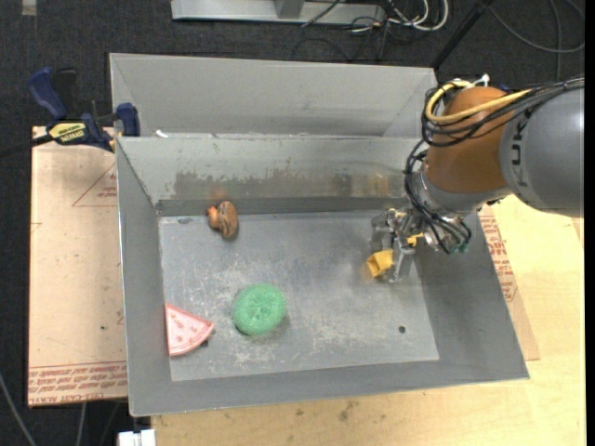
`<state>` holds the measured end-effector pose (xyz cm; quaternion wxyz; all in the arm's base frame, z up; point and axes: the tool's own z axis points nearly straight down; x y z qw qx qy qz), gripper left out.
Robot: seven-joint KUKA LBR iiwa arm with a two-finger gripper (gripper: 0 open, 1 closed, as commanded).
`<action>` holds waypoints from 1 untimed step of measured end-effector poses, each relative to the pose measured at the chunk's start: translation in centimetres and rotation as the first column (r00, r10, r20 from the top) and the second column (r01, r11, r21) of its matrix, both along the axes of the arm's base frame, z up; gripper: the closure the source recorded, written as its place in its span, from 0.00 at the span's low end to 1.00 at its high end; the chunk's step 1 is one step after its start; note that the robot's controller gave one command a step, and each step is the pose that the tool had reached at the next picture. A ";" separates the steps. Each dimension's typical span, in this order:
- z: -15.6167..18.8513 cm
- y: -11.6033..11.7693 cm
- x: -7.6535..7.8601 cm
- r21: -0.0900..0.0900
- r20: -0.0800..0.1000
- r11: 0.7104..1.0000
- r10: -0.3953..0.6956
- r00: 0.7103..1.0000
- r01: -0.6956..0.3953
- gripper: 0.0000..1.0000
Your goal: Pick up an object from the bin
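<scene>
My gripper (390,266) is low over the right part of the bin floor, fingers pointing down. A small yellow object (377,265) sits at its fingertips, touching them on the left side; whether it is between the fingers I cannot make out. A round green scrubber (258,309) lies on the floor left of centre. A pink watermelon-slice toy (185,331) rests near the front left corner. A small brown rounded object (223,218) lies by the back wall on the left.
The arm comes in over the bin's right wall with an orange cover and cables above the gripper. The sloped right wall is close to the gripper. Bare floor stretches between the gripper and the green scrubber.
</scene>
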<state>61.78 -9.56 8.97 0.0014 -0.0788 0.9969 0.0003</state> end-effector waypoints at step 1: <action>0.0 0.0 0.0 0.000 0.000 1.000 0.000 1.000 0.000 1.00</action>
